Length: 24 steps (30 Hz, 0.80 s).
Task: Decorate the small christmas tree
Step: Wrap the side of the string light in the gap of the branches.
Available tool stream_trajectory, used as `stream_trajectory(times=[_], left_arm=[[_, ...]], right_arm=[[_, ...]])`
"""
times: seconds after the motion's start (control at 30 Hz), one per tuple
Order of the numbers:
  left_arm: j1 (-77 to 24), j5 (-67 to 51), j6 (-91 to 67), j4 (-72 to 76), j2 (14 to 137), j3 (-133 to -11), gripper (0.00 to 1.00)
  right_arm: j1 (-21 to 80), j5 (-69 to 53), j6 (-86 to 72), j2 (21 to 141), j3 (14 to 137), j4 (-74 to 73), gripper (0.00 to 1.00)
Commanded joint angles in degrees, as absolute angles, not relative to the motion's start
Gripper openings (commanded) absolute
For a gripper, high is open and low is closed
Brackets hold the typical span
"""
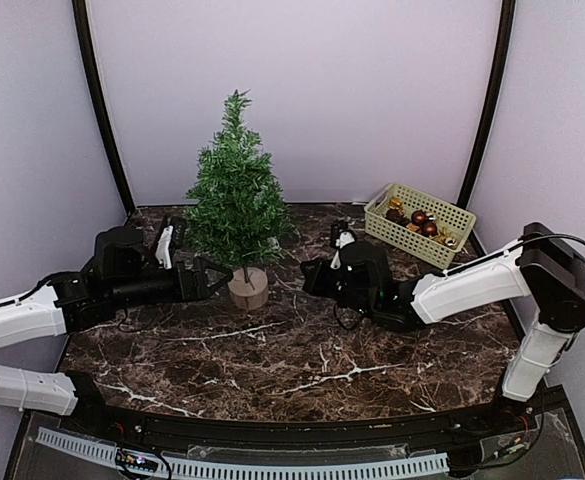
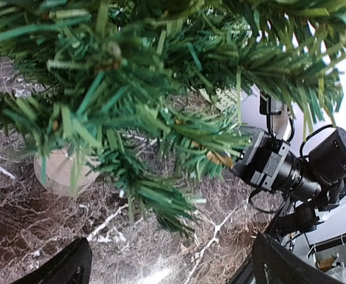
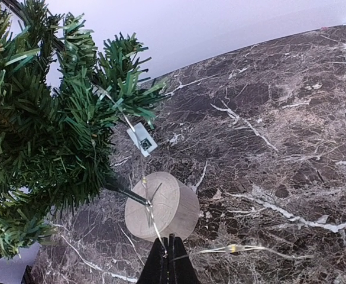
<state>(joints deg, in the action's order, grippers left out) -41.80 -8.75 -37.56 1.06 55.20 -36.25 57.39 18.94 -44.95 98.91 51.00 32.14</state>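
Left gripper [image 1: 208,278] gapes at the small christmas tree's [image 1: 235,190] nine o'clock; right gripper [image 1: 306,271] (three o'clock) pinches a thin wire [image 3: 151,216].

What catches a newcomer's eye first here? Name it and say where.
The small christmas tree stands left of centre on the dark marble table, the open left gripper beside its wooden base. The right gripper pinches a thin wire running up into the branches; a basket of baubles sits at back right.

Pale green perforated plastic basket [image 1: 404,240] at two o'clock, red and gold baubles [image 1: 419,217] inside, dark veined marble bench [image 1: 302,360], thin silver light wire [image 3: 235,248] at centre.
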Motion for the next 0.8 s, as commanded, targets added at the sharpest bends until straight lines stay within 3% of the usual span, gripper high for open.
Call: stream_trajectory(times=[0.0,0.1,0.2,0.5,0.57,0.67,0.77], left_arm=[[-42.10,-5.38,-39.15,6.42,55.49,-34.52,0.91],[-42.09,-3.60,-40.51,7.28,56.18,-33.23,0.75],[-42.09,-2.49,-41.76,8.59,56.55,-32.13,0.51],[-42.06,-1.17,-44.65,10.87,54.54,-26.26,0.06],[-42.09,-0.73,-45.15,11.13,53.40,-24.76,0.01],[-42.10,-1.01,-44.74,11.83,51.98,-23.79,0.05],[-42.10,-4.82,-42.61,13.12,51.67,-25.24,0.39]], right_arm=[[57.73,19.44,-45.70,99.92,49.93,34.91,0.00],[57.74,19.12,-45.80,100.11,49.75,34.98,0.00],[57.81,19.04,-45.86,100.35,49.61,35.08,0.00],[58.19,19.20,-46.33,101.05,48.97,35.25,0.00],[58.39,19.25,-46.68,101.41,48.81,35.32,0.00],[58.70,19.25,-46.93,101.82,48.69,35.30,0.00],[58.75,19.29,-46.93,102.01,48.72,35.02,0.00]])
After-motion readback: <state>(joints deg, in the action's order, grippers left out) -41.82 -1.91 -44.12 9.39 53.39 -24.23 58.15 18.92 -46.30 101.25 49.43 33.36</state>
